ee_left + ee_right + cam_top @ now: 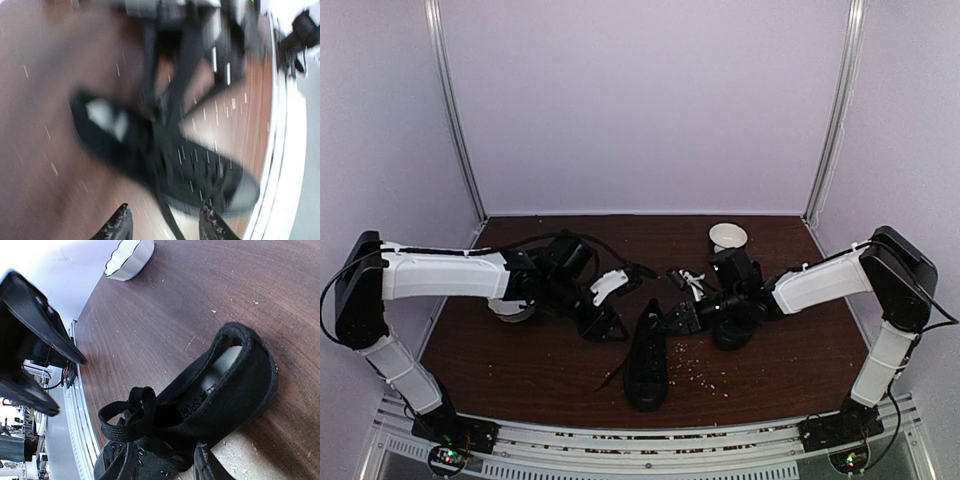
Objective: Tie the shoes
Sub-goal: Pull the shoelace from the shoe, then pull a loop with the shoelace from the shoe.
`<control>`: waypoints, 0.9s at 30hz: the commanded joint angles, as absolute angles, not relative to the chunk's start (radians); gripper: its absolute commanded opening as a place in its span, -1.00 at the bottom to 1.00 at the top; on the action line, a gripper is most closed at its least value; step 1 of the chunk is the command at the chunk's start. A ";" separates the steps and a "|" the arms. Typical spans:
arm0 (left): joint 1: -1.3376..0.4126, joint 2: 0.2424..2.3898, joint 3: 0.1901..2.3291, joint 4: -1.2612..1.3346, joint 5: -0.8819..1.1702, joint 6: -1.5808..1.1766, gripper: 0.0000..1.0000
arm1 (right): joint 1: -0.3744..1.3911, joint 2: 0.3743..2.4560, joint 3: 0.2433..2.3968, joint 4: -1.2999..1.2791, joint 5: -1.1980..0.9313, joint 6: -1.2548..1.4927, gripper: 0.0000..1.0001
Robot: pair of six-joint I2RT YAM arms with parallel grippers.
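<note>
One black shoe (648,358) lies mid-table, toe toward the near edge, with loose laces trailing to its left. In the right wrist view the shoe (240,385) shows its open collar and a loose lace loop (127,415). My right gripper (165,471) is open, with its fingers either side of the laced tongue; in the top view it (672,320) is at the shoe's heel end. My left gripper (608,328) is just left of the heel. Its view is blurred: it (165,229) is open above the shoe (165,160). A dark shape (732,322) under the right arm looks like the second shoe.
A white bowl (727,237) stands at the back right and another (512,310) sits under the left arm; one shows in the right wrist view (131,259). Pale crumbs (698,368) lie scattered right of the shoe. The metal rail (640,440) runs along the near edge.
</note>
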State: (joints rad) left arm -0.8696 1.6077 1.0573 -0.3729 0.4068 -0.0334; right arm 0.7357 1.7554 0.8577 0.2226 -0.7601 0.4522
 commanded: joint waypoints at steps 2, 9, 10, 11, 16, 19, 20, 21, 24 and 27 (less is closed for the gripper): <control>-0.861 1.728 1.204 -0.269 0.415 -0.015 -0.04 | 0.743 1.770 0.834 0.261 -0.768 0.458 -0.26; -0.857 1.844 1.323 -0.318 0.480 0.027 -0.04 | 0.742 1.777 0.824 0.278 -0.780 0.464 -0.31; -0.858 1.852 1.325 -0.319 0.495 0.031 -0.04 | 0.742 1.776 0.824 0.280 -0.783 0.464 -0.32; -0.858 1.860 1.325 -0.320 0.511 0.037 -0.04 | 0.742 1.776 0.825 0.281 -0.784 0.464 -0.33; -0.859 1.881 1.329 -0.338 0.507 0.054 -0.03 | 0.744 1.782 0.826 0.294 -0.795 0.471 -0.42; -0.859 1.900 1.344 -0.342 0.492 0.048 -0.11 | 0.745 1.785 0.828 0.294 -0.798 0.471 -0.54; -0.859 1.904 1.348 -0.339 0.488 0.044 -0.13 | 0.745 1.785 0.828 0.293 -0.800 0.471 -0.58; -0.859 1.907 1.350 -0.332 0.486 0.040 -0.15 | 0.746 1.785 0.829 0.291 -0.801 0.471 -0.61; -0.859 1.920 1.355 -0.319 0.482 0.031 -0.22 | 0.746 1.784 0.829 0.289 -0.804 0.469 -0.71; -0.859 1.938 1.362 -0.321 0.490 0.030 -0.33 | 0.747 1.784 0.829 0.286 -0.807 0.468 -0.80</control>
